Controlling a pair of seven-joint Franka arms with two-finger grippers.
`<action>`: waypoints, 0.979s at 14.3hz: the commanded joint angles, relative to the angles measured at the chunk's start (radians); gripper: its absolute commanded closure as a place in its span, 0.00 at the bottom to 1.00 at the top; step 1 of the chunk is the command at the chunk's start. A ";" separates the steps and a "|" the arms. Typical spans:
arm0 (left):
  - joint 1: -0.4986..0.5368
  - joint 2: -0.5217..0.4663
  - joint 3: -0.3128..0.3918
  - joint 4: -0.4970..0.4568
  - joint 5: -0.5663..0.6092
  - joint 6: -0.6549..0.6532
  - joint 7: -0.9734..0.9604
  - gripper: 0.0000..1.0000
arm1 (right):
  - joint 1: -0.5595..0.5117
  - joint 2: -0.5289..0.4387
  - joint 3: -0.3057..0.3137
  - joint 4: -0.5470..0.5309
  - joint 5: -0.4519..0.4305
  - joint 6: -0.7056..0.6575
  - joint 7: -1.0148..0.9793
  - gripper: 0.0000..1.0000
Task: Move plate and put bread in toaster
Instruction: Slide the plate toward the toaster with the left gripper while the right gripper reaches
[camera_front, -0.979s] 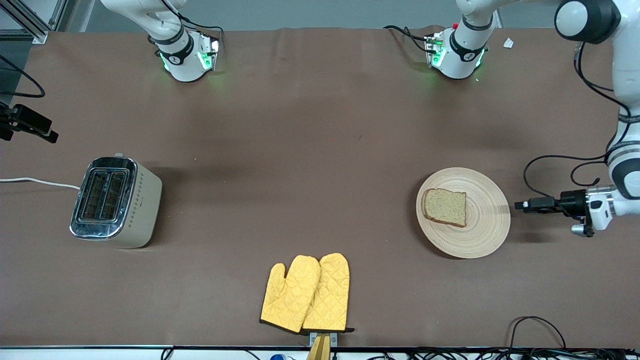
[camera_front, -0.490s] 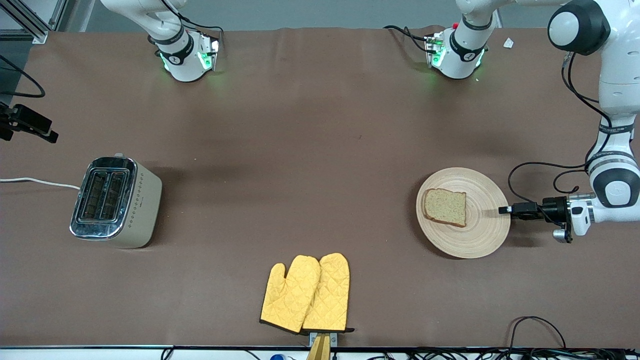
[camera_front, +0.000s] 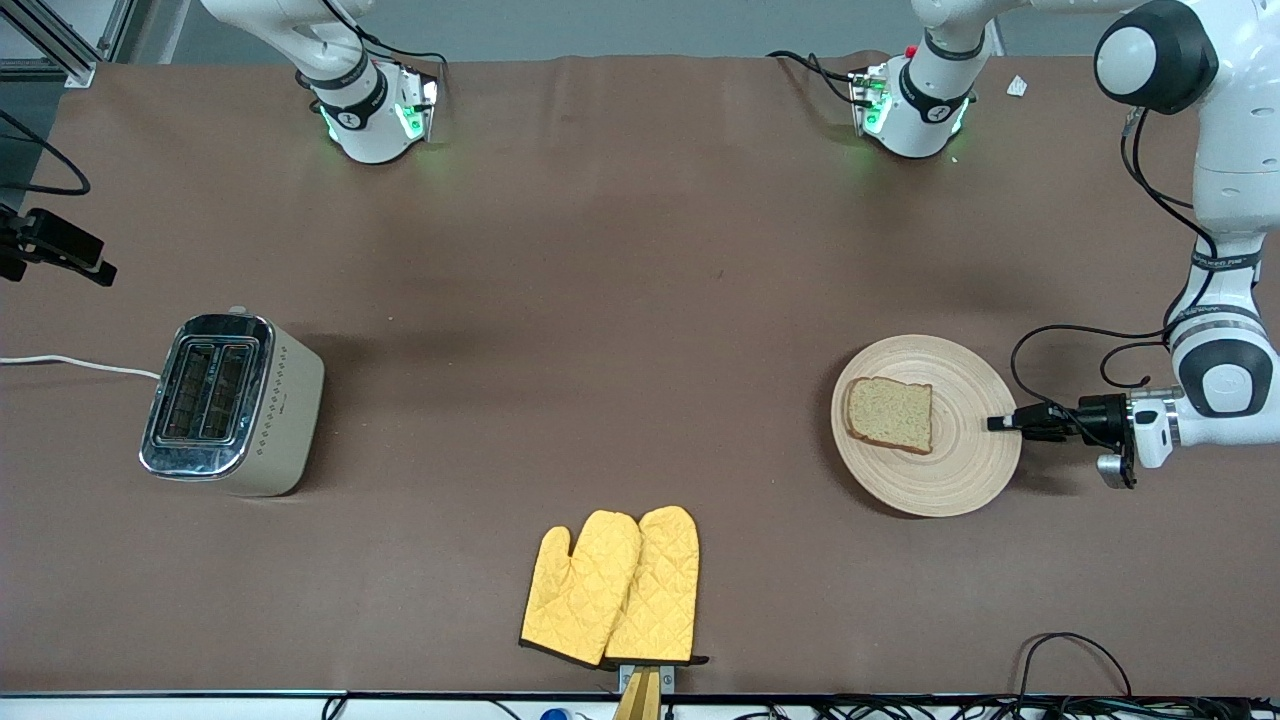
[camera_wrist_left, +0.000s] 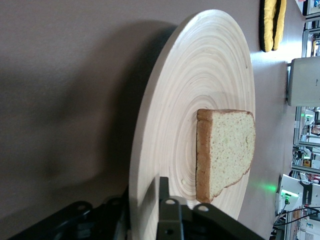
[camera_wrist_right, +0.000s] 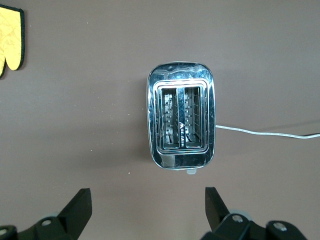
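The tan wooden plate (camera_front: 960, 470) lies toward the left arm's end of the table, with the bread (camera_front: 890, 414) flat on the half of it toward the right arm's end. My left gripper (camera_front: 1005, 423) reaches in at a slant from the table's end. It is shut on the plate's rim (camera_wrist_left: 145, 150), one finger (camera_wrist_left: 163, 187) on top and the other underneath, just short of the bread (camera_wrist_left: 227, 150). The cream toaster (camera_front: 230, 405) stands toward the right arm's end, slots empty. My right gripper (camera_wrist_right: 147, 202) hangs open high over the table beside the toaster (camera_wrist_right: 181, 121).
A pair of yellow oven mitts (camera_front: 612, 587) lies near the table's front edge, midway along it. The toaster's white cord (camera_front: 75, 362) runs off the table's end. Black cables (camera_front: 1075, 655) trail at the front edge near the left arm's end.
My left gripper has slid in from beside the plate onto its rim and closed there. Plate, bread and toaster have kept their places.
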 joint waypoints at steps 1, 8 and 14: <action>0.004 -0.004 -0.064 0.023 -0.015 -0.017 -0.001 1.00 | -0.007 0.003 0.006 0.009 -0.004 -0.003 0.008 0.00; -0.120 -0.033 -0.440 0.072 -0.016 0.184 -0.421 1.00 | -0.011 0.044 0.004 -0.002 -0.004 0.055 -0.009 0.00; -0.518 0.035 -0.491 0.127 -0.198 0.501 -0.601 1.00 | 0.012 0.185 0.006 -0.071 0.006 0.140 0.006 0.00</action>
